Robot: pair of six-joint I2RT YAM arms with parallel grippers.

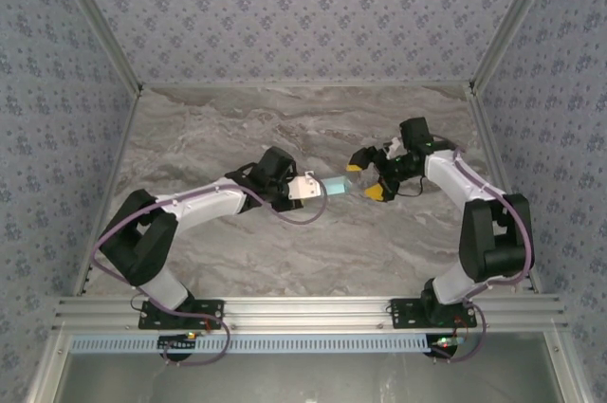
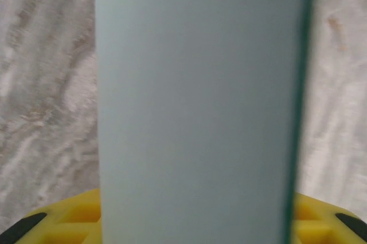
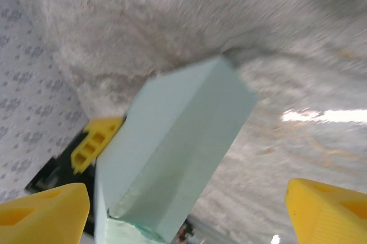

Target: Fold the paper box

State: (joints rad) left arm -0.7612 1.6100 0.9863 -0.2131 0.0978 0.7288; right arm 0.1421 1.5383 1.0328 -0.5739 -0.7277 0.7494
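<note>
The left gripper (image 1: 327, 188) is pinched on the paper box (image 1: 337, 187). It grips one end, so the pale blue card sticks out toward 3 o'clock, near the middle of the marble-patterned table (image 1: 285, 119). In the left wrist view the box's broad face runs straight up the picture, slightly blurred. The gripper's yellow fingers (image 2: 71, 224) show at 7 and 5 o'clock, on either side of its base. From that wrist the forearm runs back toward 8 o'clock to a bent elbow (image 1: 142, 232), then drops to its base at 7 o'clock on the aluminium rail (image 1: 313, 308).

The right gripper (image 1: 366, 178) faces it, pointing toward 9 o'clock with its jaws spread wide. One fingertip sits nearer 12 o'clock and the other nearer 6. In the right wrist view the yellow fingertips (image 3: 43, 215) stand at 7 and 5 o'clock of the picture. The free end of the box comes down between them, close to the 7 o'clock pad and well apart from the other. Whether it touches that pad cannot be told.

That view shows the box folded into a rectangular block, two long faces meeting along a crisp edge. A finger of the left gripper shows beside it at 9 o'clock. The right arm's wrist is cocked sideways at 2 o'clock of the table. Its forearm slopes back toward 4 o'clock to a folded elbow (image 1: 495, 232) above its base at 5 o'clock.
</note>
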